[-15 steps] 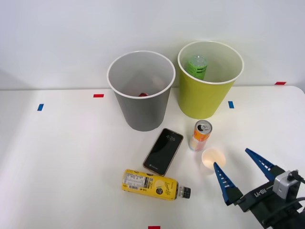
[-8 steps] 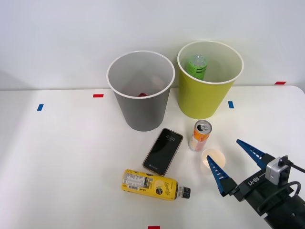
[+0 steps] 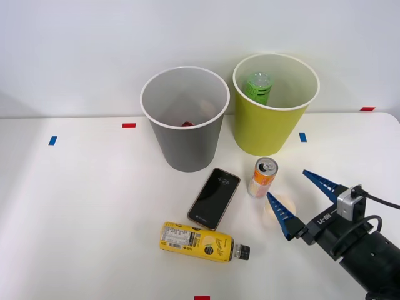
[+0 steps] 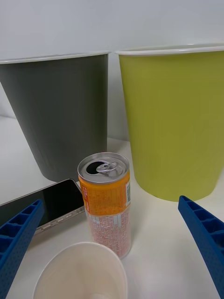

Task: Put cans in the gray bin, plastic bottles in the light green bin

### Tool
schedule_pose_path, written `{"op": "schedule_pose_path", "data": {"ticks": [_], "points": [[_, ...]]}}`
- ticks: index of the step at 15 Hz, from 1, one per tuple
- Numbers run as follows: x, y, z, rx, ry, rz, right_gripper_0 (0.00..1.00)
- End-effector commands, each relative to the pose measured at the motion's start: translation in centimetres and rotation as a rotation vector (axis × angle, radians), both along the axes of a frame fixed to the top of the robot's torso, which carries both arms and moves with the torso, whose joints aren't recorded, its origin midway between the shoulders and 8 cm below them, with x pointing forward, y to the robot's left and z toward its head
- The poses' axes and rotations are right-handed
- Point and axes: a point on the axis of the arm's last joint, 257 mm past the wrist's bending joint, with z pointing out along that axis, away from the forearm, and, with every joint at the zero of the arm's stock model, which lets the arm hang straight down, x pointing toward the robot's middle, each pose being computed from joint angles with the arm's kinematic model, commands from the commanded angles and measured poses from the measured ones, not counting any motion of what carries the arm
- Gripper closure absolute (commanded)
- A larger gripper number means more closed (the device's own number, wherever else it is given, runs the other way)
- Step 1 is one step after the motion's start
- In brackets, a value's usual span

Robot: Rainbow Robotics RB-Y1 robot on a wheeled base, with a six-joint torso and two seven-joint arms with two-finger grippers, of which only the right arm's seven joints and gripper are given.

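The right gripper (image 3: 299, 199) hangs low over the white surface (image 3: 94, 206) with its blue fingers (image 4: 203, 233) spread wide and grasping nothing, aimed at the orange can (image 4: 106, 200). By the look of it, the step in hand is the approach to that can, which stands upright on the surface, near the front of the light green bin (image 3: 273, 106) and not yet in the gray bin (image 3: 185, 119). A small paper cup (image 4: 81, 273) sits just in front of the can, between it and the fingers, so the next move calls for passing over or around the cup before closing on the can's body. To the robot's left lie the yellow-labelled bottle (image 3: 200, 242) on its side and a black phone (image 3: 214, 198). Farther back, the gray bin holds something small and red at its bottom, too little to identify, and the light green bin holds the green bottle (image 3: 258, 87), standing up.
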Motion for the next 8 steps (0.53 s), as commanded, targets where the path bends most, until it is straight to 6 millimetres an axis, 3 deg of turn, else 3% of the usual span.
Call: {"op": "schedule_pose_path", "data": {"ticks": [1, 8], "points": [[1.1, 0.5, -0.5, -0.021, 0.011, 0.033, 0.00], [3.0, 2.0, -1.3, -0.013, 0.019, 0.050, 0.00]]}}
